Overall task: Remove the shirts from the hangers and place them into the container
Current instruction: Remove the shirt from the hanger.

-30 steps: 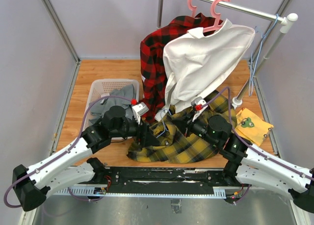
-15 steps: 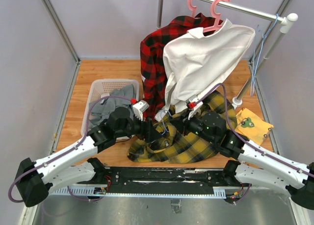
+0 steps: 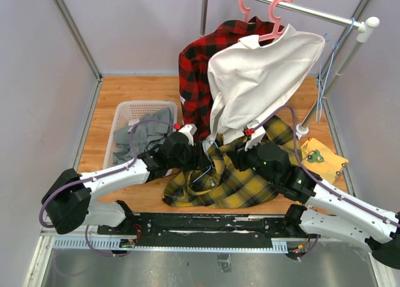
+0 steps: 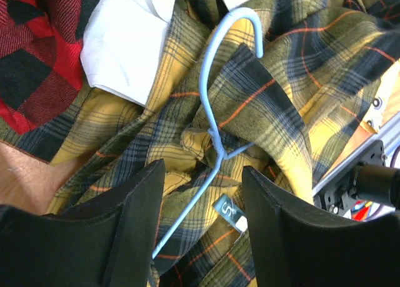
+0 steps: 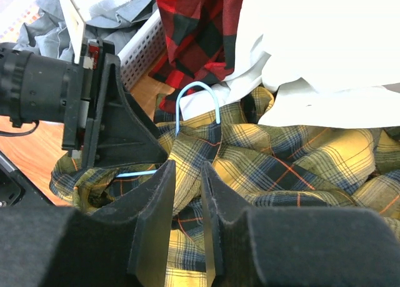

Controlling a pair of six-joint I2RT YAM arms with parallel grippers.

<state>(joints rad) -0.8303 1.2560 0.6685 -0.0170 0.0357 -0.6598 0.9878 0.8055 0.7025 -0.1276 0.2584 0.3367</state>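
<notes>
Left pincer [image 4: 201,174] advanced, spread astride half-buried blue hanger [image 4: 202,90]; right pincer [image 5: 189,168] barely parted.

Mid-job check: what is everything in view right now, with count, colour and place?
yellow plaid shirt: 1, yellow and dark green, heaped on the table's front
blue hanger: 1, light blue, tangled in that shirt
spare blue hanger: 1, light blue, bare, rail's right end
red plaid shirt: 1, red and black, hanging from the rail
white shirt: 1, white, hanging, overlapping the red one
pink hangers: 2, pink, on the rail
grey shirt: 1, grey, in the basket
basket: 1, white, table's left
yellow cloth: 1, yellow with patches, table's right
rail: 1, metal, at the back
table: 1, wood
left gripper: open, straddling the blue hanger's wire
right gripper: jaws slightly apart, over the yellow plaid shirt
</notes>
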